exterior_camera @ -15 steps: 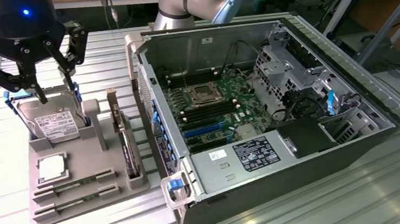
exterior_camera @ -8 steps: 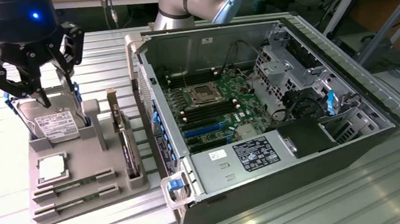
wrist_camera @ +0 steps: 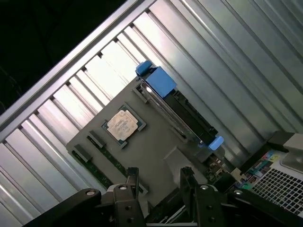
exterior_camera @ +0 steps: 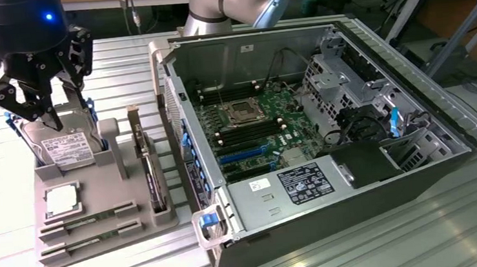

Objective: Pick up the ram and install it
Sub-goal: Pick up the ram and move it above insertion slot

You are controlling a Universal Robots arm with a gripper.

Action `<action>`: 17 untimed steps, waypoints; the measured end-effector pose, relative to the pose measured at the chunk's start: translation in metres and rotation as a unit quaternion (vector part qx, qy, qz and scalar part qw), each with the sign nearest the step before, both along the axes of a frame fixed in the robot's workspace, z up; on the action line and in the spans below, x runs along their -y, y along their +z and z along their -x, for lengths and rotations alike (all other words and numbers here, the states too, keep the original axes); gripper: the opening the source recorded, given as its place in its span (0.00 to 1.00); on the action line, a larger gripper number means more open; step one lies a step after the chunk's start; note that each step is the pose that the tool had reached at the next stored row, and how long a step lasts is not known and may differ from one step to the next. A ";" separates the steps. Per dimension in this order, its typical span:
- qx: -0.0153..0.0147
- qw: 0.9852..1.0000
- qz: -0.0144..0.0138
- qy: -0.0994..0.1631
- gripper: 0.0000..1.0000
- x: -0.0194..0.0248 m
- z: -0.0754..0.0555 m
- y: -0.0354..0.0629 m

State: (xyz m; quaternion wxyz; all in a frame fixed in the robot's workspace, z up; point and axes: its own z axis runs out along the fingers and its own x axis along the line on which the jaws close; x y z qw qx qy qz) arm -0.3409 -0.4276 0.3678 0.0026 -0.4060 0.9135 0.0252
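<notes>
Two ram sticks lie flat in slots at the near end of the grey holder tray (exterior_camera: pixel 96 191): one ram (exterior_camera: pixel 88 220) just behind the other ram (exterior_camera: pixel 90 239). In the wrist view the same green sticks, ram (wrist_camera: pixel 112 161) and ram (wrist_camera: pixel 93 169), sit below the silver CPU (wrist_camera: pixel 124 125). My gripper (exterior_camera: pixel 46 102) hangs open above the far end of the tray, over the hard drive (exterior_camera: pixel 66 145), well away from the sticks. In the wrist view the gripper (wrist_camera: pixel 159 179) has nothing between its black fingers (wrist_camera: pixel 132 177).
An open computer case (exterior_camera: pixel 325 132) stands at the exterior view's right, with the motherboard (exterior_camera: pixel 251 129) and its dark memory slots (exterior_camera: pixel 251 135) exposed. An expansion card (exterior_camera: pixel 148 161) stands upright on the tray's edge beside the case. The CPU (exterior_camera: pixel 61 199) lies mid-tray. Ribbed metal table (exterior_camera: pixel 403 235) all around.
</notes>
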 end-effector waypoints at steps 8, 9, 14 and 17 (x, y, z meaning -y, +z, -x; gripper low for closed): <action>0.000 0.997 0.000 0.073 0.48 0.0146 0.005 -0.0001; 0.000 0.996 0.000 0.088 0.48 0.0147 0.006 0.0000; 0.000 0.987 0.000 0.158 0.48 0.0147 0.006 -0.0003; 0.000 0.981 0.000 0.193 0.48 0.0147 0.006 -0.0003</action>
